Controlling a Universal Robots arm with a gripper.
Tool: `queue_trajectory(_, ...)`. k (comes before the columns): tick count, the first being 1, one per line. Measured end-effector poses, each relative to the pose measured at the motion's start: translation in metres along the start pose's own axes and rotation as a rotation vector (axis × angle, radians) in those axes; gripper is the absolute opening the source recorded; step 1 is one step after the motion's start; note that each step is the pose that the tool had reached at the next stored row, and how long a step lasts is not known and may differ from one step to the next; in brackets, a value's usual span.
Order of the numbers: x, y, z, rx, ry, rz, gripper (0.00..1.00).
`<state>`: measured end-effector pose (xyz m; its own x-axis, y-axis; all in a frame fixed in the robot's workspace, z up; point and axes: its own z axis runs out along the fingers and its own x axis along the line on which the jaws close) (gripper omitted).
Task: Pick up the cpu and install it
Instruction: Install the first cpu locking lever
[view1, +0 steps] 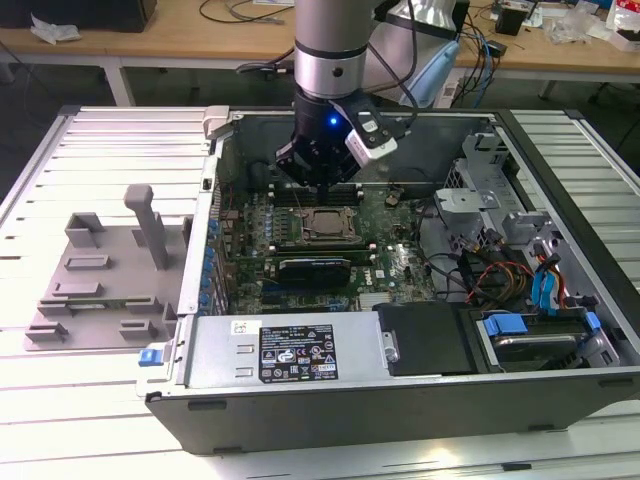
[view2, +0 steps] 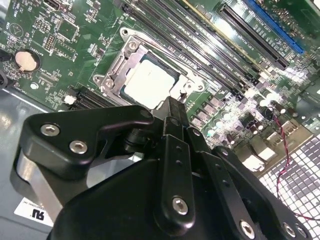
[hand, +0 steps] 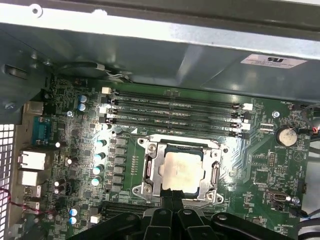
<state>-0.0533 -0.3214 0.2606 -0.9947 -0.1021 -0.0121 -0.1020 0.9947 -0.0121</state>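
Jaws of gripper (hand: 173, 196) together, empty, near flat, shiny silver-grey cpu (hand: 182, 171) in socket frame (hand: 151, 170).

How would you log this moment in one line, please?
cpu: lying in motherboard socket | gripper: shut, holding nothing, near socket edge | fixture block: outside case, exterior view's left

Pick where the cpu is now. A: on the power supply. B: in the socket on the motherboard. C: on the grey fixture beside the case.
B: in both wrist views the cpu lies flat inside the socket frame on the motherboard.
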Motion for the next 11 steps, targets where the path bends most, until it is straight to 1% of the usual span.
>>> queue_trajectory(4,0.0052,0.0005,-0.0002,0.0002,0.0001,0.000,0.11)
queue_trajectory(7,0.0118,0.0012,-0.0002,0.0002,0.0001,0.000,0.11)
queue_trajectory(11,0.0148,0.0015,-0.0003,0.0002,0.0001,0.000,0.11)
